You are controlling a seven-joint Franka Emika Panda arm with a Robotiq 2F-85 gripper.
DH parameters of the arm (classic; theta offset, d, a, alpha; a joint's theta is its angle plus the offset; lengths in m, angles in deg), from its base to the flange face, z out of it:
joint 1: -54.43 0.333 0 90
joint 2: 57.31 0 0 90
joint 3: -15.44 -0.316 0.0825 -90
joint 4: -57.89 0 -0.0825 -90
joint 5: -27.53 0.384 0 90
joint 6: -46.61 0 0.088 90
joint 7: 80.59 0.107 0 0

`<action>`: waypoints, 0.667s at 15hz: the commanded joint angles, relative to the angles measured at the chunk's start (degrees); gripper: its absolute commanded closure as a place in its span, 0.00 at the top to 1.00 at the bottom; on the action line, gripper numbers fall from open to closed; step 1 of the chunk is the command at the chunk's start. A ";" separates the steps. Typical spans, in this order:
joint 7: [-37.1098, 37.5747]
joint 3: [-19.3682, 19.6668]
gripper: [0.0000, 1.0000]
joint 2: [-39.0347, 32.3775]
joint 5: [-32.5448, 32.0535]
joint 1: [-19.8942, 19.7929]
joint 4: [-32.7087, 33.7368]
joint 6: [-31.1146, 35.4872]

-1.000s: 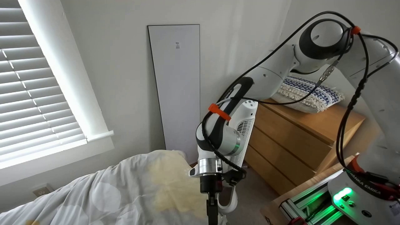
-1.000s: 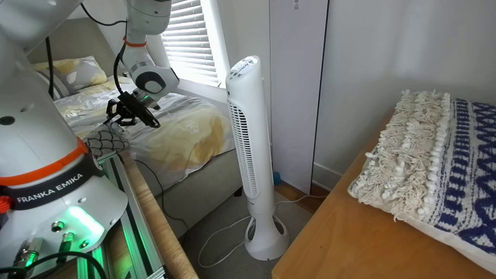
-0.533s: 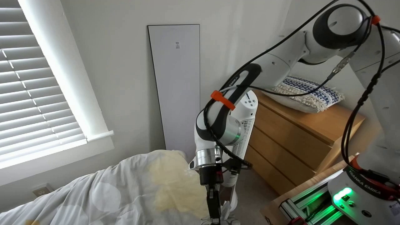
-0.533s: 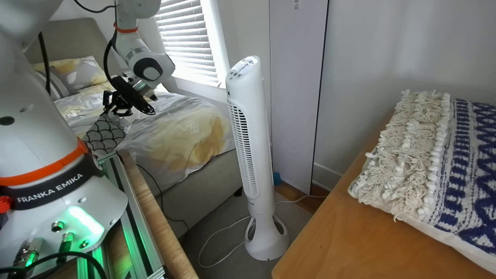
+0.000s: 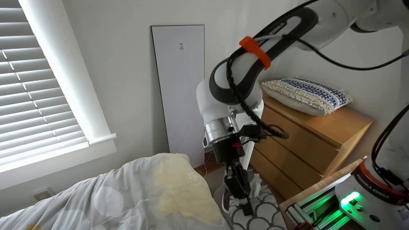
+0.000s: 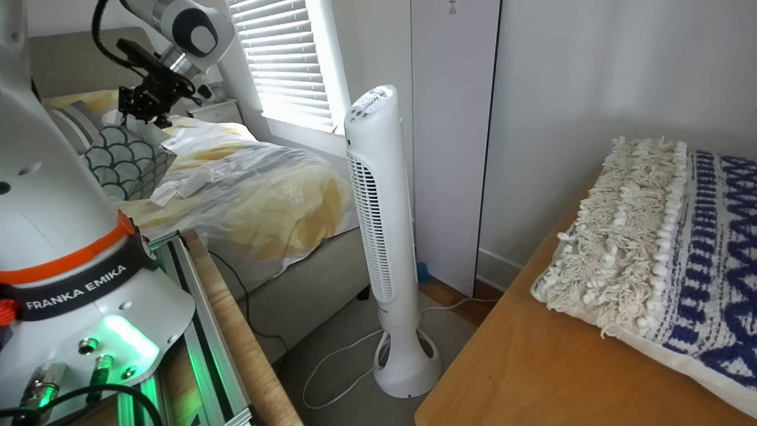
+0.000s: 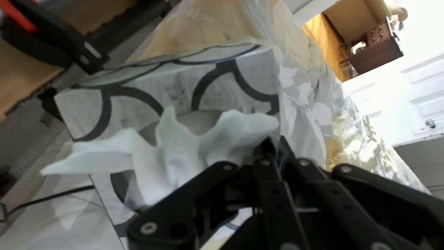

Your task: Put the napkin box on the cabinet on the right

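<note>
The napkin box (image 5: 260, 210) is white with a dark scale-like lattice, and a white tissue sticks out of its top. In an exterior view the box (image 6: 124, 163) hangs tilted over the bed under my gripper (image 6: 142, 115). In the wrist view the jaws (image 7: 275, 144) are shut on the edge of the box (image 7: 180, 93), beside the tissue. One finger reaches to the box's outer side; the other tip is partly behind the tissue. The light-brown cabinet (image 5: 297, 140) stands beyond the gripper (image 5: 247, 207) to the right. Its top (image 6: 508, 361) fills the right of an exterior view.
A blue-and-white fringed pillow (image 5: 306, 95) lies on the cabinet; it also shows up close (image 6: 650, 248). A white tower fan (image 6: 378, 207) stands between the bed (image 6: 284, 201) and the cabinet. A tall white panel (image 5: 182, 95) leans on the wall. Cables lie on the floor.
The gripper has risen and swung, carrying the napkin box up off its low place by the robot's base. The box has come into view under the gripper and is tilted.
</note>
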 commanded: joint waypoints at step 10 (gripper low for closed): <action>2.75 15.14 0.04 21.09 -8.88 4.28 -1.53 -17.01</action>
